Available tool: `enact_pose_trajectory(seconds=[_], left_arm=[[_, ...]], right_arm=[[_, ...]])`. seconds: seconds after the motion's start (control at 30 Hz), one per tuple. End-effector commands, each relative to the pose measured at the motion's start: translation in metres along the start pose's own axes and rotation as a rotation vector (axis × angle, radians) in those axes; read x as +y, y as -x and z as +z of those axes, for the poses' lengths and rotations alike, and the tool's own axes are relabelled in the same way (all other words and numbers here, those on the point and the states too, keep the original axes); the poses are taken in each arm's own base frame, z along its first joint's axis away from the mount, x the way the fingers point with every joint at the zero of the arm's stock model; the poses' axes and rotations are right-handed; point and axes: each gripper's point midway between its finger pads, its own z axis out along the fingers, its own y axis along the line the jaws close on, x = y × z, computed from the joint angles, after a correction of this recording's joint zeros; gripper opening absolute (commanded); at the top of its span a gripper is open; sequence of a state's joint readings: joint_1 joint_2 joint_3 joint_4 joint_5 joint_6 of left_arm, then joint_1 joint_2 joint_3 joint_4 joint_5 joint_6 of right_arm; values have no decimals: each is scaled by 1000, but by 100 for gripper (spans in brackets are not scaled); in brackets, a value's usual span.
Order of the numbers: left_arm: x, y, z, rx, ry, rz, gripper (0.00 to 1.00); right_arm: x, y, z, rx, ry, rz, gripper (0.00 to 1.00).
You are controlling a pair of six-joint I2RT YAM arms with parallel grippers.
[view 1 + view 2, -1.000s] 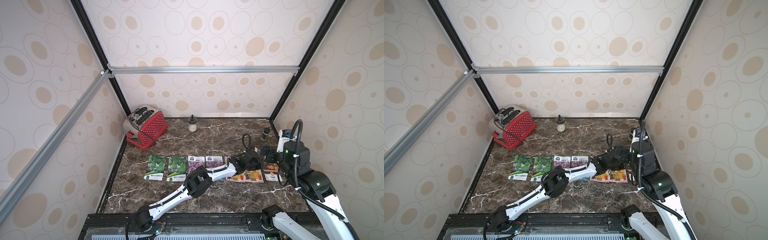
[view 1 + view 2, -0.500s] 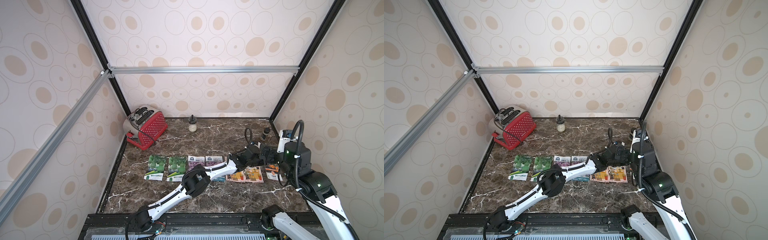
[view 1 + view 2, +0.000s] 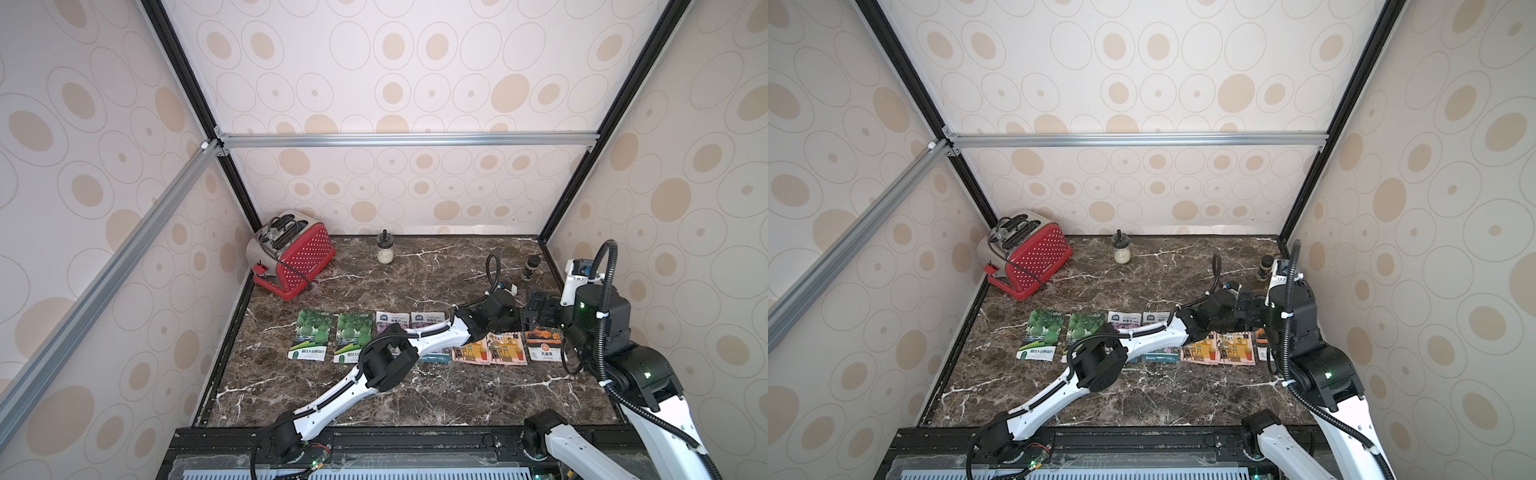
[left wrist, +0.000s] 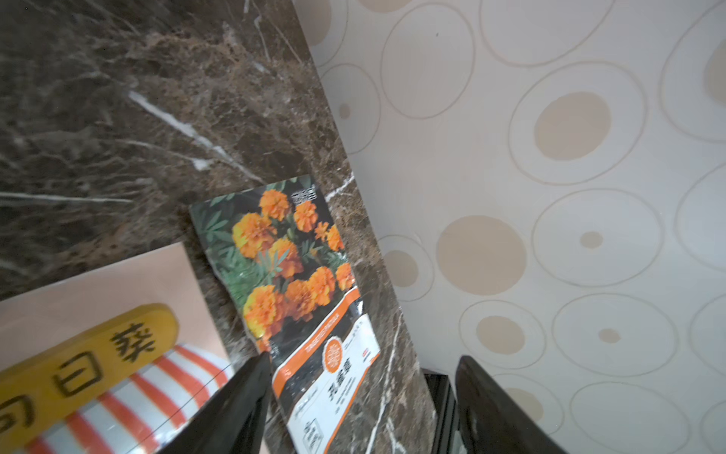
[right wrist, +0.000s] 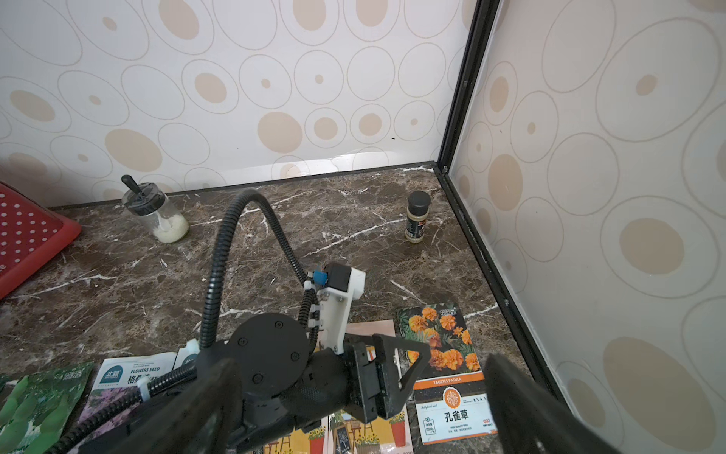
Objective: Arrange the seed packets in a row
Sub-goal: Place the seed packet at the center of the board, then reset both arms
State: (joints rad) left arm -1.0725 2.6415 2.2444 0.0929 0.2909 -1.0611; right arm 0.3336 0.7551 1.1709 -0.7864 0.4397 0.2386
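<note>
Several seed packets lie flat in a row on the marble top in both top views: two green gourd ones (image 3: pixel 311 338), two purple ones (image 3: pixel 426 320) partly under my left arm, two peach shop-front ones (image 3: pixel 507 349), and an orange marigold one (image 3: pixel 544 345) at the right end. My left gripper (image 4: pixel 363 359) hovers open just above the marigold packet (image 4: pixel 286 267), holding nothing. My right gripper (image 5: pixel 361 377) stands open right behind the left gripper (image 3: pixel 513 318), also empty.
A red toaster (image 3: pixel 293 259) stands at the back left, a small glass jar (image 3: pixel 385 249) at the back middle and a dark-capped spice bottle (image 3: pixel 531 267) at the back right. The right wall (image 5: pixel 589 236) runs close beside the marigold packet.
My left gripper's jaws have spread wider and its wrist has risen slightly off the packets. The packets have not moved, and the right arm has shifted slightly to the right.
</note>
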Motion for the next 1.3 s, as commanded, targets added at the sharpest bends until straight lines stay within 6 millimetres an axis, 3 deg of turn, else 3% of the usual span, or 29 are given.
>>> enact_pose_trajectory(seconds=[0.0, 0.13, 0.3, 0.4, 0.5, 0.57, 0.63, 0.73, 0.87, 1.0, 1.13, 1.27], left_arm=[[-67, 59, -52, -105, -106, 132, 77], [-67, 82, -96, -125, -60, 221, 82], [-39, 124, -171, -168, 31, 254, 85], [-5, 154, -236, -223, 135, 271, 85], [48, 182, -313, -291, 303, 245, 87], [89, 189, -363, -326, 424, 218, 90], [122, 190, -405, -347, 516, 184, 93], [160, 179, -449, -328, 633, 154, 96], [199, 158, -476, -259, 767, 140, 99], [224, 150, -500, -226, 868, 126, 99], [258, 152, -549, -226, 973, 41, 99], [303, 141, -590, -241, 1059, -6, 99]], right_arm=[[0, 9, 0, -2, -17, 2, 100], [7, 17, 15, 17, 9, 19, 100], [11, 12, 53, 98, 119, 152, 100], [5, 12, 71, 80, 158, 224, 100], [3, 10, 84, 36, 171, 209, 100], [-1, 0, 96, 68, 171, 216, 100], [0, -9, 105, 88, 188, 205, 100], [-3, -16, 110, 71, 181, 180, 100], [-6, -16, 116, 49, 185, 169, 100], [-14, -24, 127, 55, 191, 191, 100], [-27, -37, 139, 43, 197, 239, 100], [-32, -53, 154, 33, 194, 239, 100]])
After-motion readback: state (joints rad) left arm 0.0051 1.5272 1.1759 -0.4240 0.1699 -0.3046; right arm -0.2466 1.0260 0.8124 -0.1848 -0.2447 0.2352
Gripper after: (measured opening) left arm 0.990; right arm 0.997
